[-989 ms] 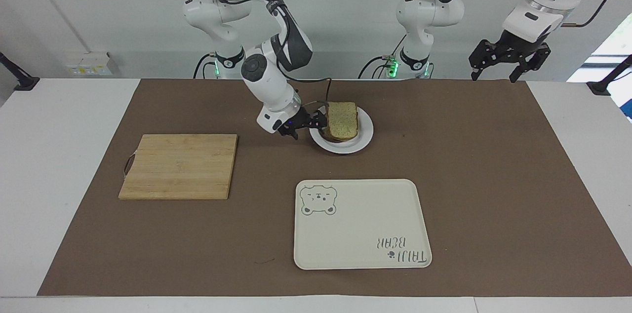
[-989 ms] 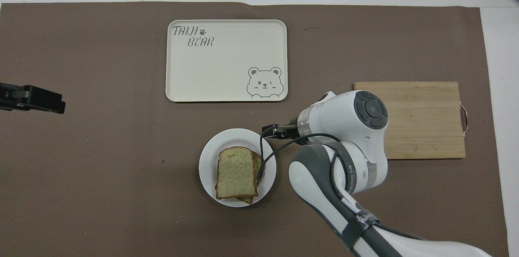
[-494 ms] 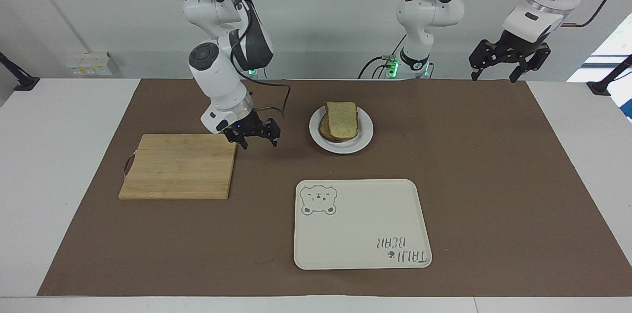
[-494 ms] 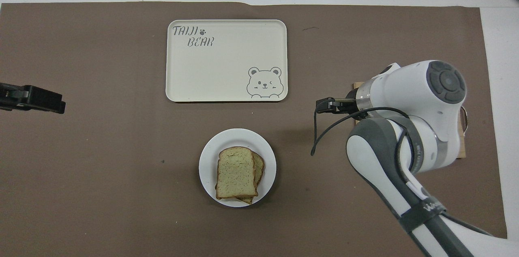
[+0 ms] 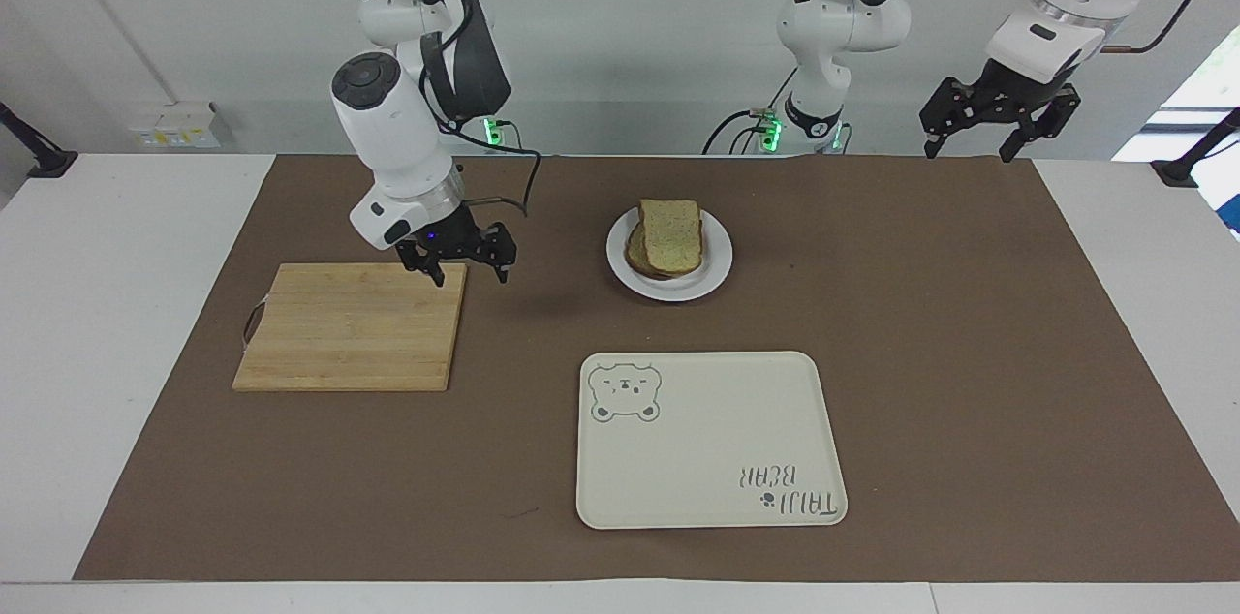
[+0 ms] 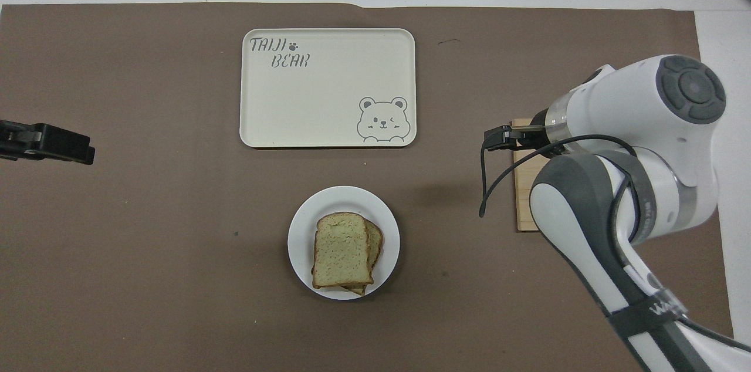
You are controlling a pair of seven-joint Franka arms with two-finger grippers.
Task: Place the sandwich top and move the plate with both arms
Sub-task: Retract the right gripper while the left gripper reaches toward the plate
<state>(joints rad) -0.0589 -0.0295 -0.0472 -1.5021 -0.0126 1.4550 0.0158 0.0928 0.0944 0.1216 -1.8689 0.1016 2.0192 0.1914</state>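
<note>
Pulling away: right end effector (image 5: pixel 463 259), spread and empty, now hangs mid-left over the cutting board (image 5: pixel 351 326).
Sandwich top (image 5: pixel 672 234) sits released on the plate (image 5: pixel 712 277); plate move next; left end effector (image 5: pixel 1000 113) waits spread, upper right.

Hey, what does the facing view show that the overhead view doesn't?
Only the facing view shows the arm bases and the right tool whole, open, over the corner of the cutting board, and the left tool open, waiting. Only the overhead view shows the tray lettering upright. Both show the sandwich top stacked on the plate.
</note>
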